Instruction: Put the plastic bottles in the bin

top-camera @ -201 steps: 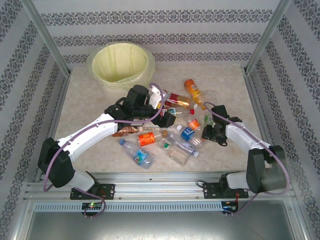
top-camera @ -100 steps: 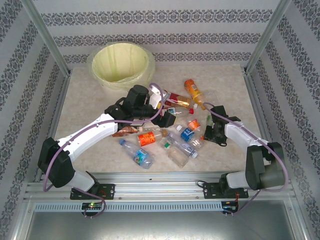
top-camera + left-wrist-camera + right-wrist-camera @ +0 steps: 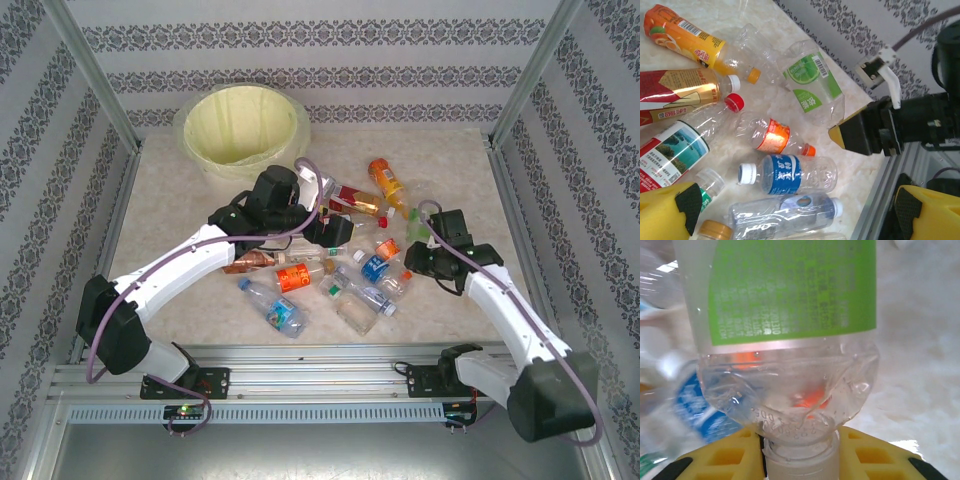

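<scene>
- The bin point(image 3: 245, 125), cream-white and lined with a pale yellow bag, is seen at the far left of the marbled table point(image 3: 170, 215).
- The plastic bottles point(image 3: 295, 278) are shown lying on their sides in a loose cluster at the middle of the table. The cluster lies to the near right of the bin and well apart from it.
- An orange-labelled bottle point(image 3: 387, 183) is placed at the far edge of the cluster, with a red-and-gold-labelled bottle point(image 3: 355, 200) just to its left.
- A blue-labelled bottle point(image 3: 785, 174) with a white cap is seen just beside a small bottle with an orange band point(image 3: 772, 136).
- The left gripper point(image 3: 335, 228) is held above the far middle of the cluster. In the left wrist view its yellow fingers point(image 3: 670, 210) are spread wide and released, and nothing is grasped.
- The right gripper point(image 3: 415, 252) is set at the right edge of the cluster. In the right wrist view it is clenched on the neck of the green-labelled bottle point(image 3: 790, 315), which is seen between the yellow pads point(image 3: 720, 460).
- The body of the green-labelled bottle is seen dented below its label.
- The grasped bottle is raised off the table.
</scene>
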`<state>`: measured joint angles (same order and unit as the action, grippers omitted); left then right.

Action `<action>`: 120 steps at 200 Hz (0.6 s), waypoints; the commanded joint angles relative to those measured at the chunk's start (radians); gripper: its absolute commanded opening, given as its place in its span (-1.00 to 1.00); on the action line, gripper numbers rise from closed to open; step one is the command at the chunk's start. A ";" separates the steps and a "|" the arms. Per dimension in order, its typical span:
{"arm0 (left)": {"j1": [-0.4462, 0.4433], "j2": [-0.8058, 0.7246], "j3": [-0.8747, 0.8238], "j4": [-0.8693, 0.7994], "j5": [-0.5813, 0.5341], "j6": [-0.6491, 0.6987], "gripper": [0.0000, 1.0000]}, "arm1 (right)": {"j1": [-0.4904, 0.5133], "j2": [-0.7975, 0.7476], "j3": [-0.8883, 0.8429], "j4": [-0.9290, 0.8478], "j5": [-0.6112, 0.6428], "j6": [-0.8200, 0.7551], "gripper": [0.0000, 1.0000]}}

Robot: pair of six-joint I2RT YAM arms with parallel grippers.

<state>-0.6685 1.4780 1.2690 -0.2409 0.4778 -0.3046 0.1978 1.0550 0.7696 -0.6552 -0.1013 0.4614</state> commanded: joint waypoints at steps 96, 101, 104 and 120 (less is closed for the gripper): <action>0.023 0.041 -0.031 0.219 0.168 -0.415 1.00 | 0.245 -0.092 0.146 0.204 -0.344 0.096 -0.38; 0.023 0.042 -0.032 0.218 0.165 -0.414 1.00 | 0.262 -0.085 0.153 0.209 -0.345 0.094 -0.38; 0.023 0.041 -0.032 0.215 0.162 -0.411 1.00 | 0.266 -0.083 0.154 0.211 -0.346 0.093 -0.38; 0.023 0.040 -0.033 0.209 0.148 -0.406 1.00 | 0.308 -0.062 0.174 0.215 -0.339 0.088 -0.38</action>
<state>-0.6533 1.5169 1.2472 -0.0990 0.6056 -0.6716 0.4511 0.9661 0.8963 -0.4839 -0.4084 0.5434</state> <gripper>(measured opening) 0.999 0.326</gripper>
